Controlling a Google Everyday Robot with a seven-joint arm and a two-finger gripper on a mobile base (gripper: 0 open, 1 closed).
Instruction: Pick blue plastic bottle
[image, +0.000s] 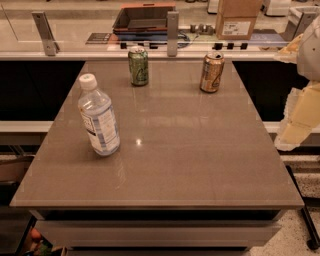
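Table (200, 165) with blue plastic bottle (99, 117); pincer (296, 122) far right

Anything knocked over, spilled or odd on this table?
Nothing stands out: blue plastic bottle, green can and gold-brown can stand upright on the table, no spill. The gripper hangs off its right side.

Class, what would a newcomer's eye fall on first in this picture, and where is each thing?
The blue plastic bottle stands tallest, on the left of the table. Two cans sit near the far edge: a green can and a gold-brown can. The pale gripper hangs beyond the right edge.
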